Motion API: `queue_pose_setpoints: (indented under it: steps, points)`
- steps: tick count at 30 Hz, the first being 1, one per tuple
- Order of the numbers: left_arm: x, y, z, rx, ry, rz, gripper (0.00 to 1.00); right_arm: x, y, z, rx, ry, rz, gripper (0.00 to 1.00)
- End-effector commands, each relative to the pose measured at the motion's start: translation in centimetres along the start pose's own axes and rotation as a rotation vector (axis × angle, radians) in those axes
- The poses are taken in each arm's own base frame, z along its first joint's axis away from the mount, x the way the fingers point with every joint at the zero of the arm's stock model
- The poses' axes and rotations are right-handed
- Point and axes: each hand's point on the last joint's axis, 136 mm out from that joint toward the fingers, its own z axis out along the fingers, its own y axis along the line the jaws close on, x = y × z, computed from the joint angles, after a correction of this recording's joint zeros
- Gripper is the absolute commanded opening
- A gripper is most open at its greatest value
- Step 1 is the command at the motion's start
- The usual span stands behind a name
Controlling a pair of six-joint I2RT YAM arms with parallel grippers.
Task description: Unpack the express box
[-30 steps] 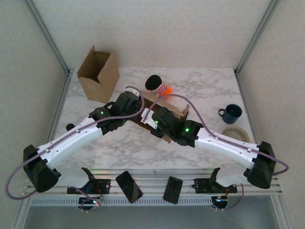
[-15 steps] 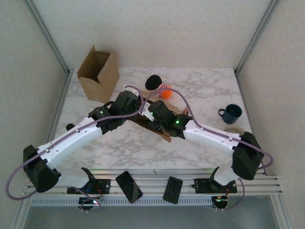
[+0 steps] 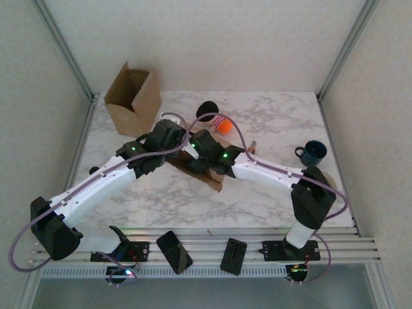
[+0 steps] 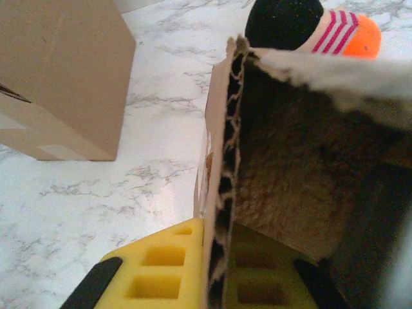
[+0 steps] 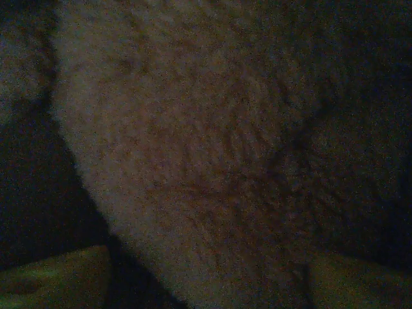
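The express box (image 3: 213, 181) is a flat brown cardboard carton lying at mid-table under both wrists. My left gripper (image 3: 175, 138) is shut on the box's upright corrugated wall (image 4: 225, 161), one yellow pad (image 4: 161, 270) outside it and the other inside. The left gripper (image 4: 215, 261) sits at that wall's near end. A fuzzy brown thing (image 4: 302, 174) lies inside the box. My right gripper (image 3: 197, 157) reaches down into the box. In the dark right wrist view its pads stand wide apart, open, with the fuzzy brown thing (image 5: 193, 141) just ahead of the right gripper (image 5: 206, 283).
A taller open cardboard box (image 3: 134, 100) stands at the back left. A black round thing (image 3: 207, 109) and an orange striped thing (image 3: 223, 124) lie just behind the express box. A blue mug (image 3: 313, 152) stands at the right, with a pale round object (image 3: 328, 177) beside it.
My right arm has swung left and forward, pushing its gripper into the box, and its jaws have opened. The left gripper has kept its hold on the wall and shifted slightly left.
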Motion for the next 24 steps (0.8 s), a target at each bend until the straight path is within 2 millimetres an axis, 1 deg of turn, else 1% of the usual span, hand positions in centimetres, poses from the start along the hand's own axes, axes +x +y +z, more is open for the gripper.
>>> queue_pose_setpoints:
  steps: [1,3,4,7,8,9,10,11,14,15,17,19,22,24]
  points:
    - [-2.6,-3.6,-1.7,0.154,-0.077,-0.017,0.00,-0.3,1.0,3.1,-0.037,0.006,0.048,0.75]
    - [-2.6,-3.7,-1.6,0.159,-0.074,-0.018,0.00,0.0,0.9,4.3,-0.038,0.016,0.066,0.67]
    - [-2.6,-3.8,-1.6,0.161,-0.074,-0.018,0.00,0.1,0.9,4.8,-0.037,0.022,0.074,0.62]
    - [-2.6,-3.8,-1.7,0.166,-0.073,-0.023,0.00,0.3,0.8,6.1,-0.025,0.028,0.095,0.35]
    - [-2.5,-3.8,-1.7,0.167,-0.071,-0.026,0.00,0.3,0.7,6.3,-0.020,0.028,0.097,0.27]
    - [-2.5,-3.6,-1.7,0.161,-0.071,-0.030,0.00,0.1,0.7,6.3,-0.017,0.023,0.100,0.17]
    - [-2.4,-3.4,-1.8,0.154,-0.069,-0.035,0.00,-0.1,0.5,5.9,-0.015,0.014,0.106,0.04]
    - [-2.3,-3.2,-1.8,0.144,-0.067,-0.042,0.00,-0.4,0.3,5.5,-0.012,0.000,0.116,0.00]
    - [-1.8,-2.1,-1.3,0.112,-0.041,-0.084,0.00,-1.8,-0.1,2.7,-0.039,-0.077,0.142,0.00]
    - [-1.7,-1.7,-1.1,0.100,-0.029,-0.105,0.00,-2.4,-0.2,1.3,-0.055,-0.114,0.155,0.00]
    - [-1.5,-0.9,-0.7,0.079,-0.008,-0.145,0.00,-3.5,-0.2,-1.8,-0.098,-0.195,0.178,0.00]
    - [-1.4,-0.1,-0.2,0.066,0.015,-0.202,0.00,-4.9,-0.4,-5.6,-0.145,-0.300,0.204,0.00]
    - [-1.6,1.2,0.5,0.064,0.044,-0.288,0.00,-6.4,-0.5,-10.9,-0.208,-0.443,0.233,0.00]
    - [-1.9,2.0,0.7,0.067,0.051,-0.339,0.00,-7.1,-0.7,-14.1,-0.246,-0.527,0.246,0.00]
